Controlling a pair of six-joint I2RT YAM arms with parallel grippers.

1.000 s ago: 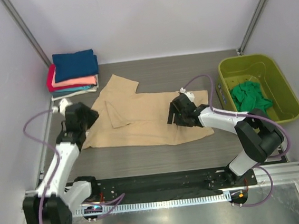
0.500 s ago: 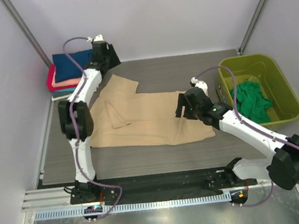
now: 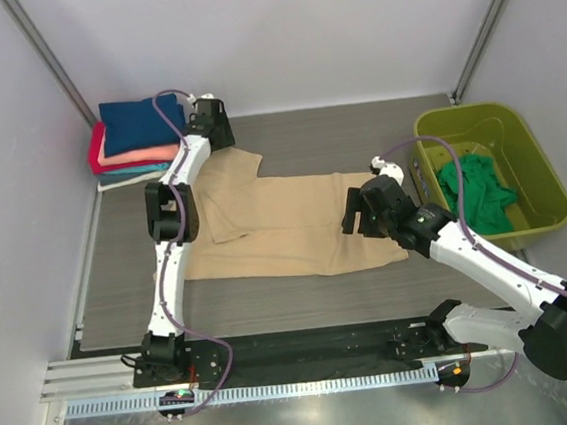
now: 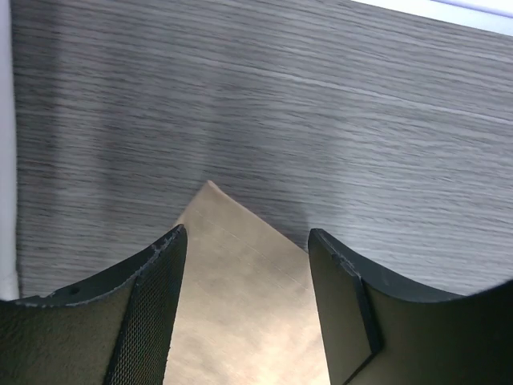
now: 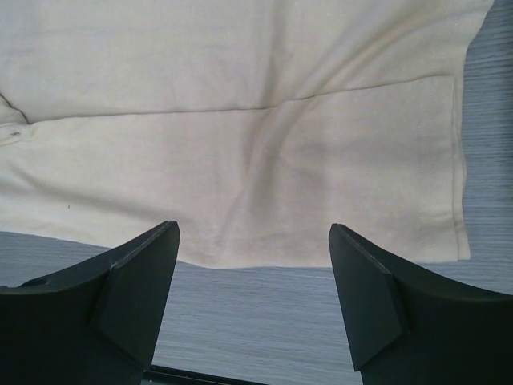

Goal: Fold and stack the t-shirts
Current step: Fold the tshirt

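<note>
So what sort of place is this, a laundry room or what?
Probably a robotics test cell, not a home: left arm and right arm bolted by a walled-in table, tan t-shirt partly folded, folded stack nearby.

Folded stack (image 3: 141, 136) and green tub (image 3: 467, 110) flank the table's (image 3: 346, 131) open far strip.

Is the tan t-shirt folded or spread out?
Partly folded: the tan t-shirt lies flat on the table, its near side folded over along the whole length.
</note>
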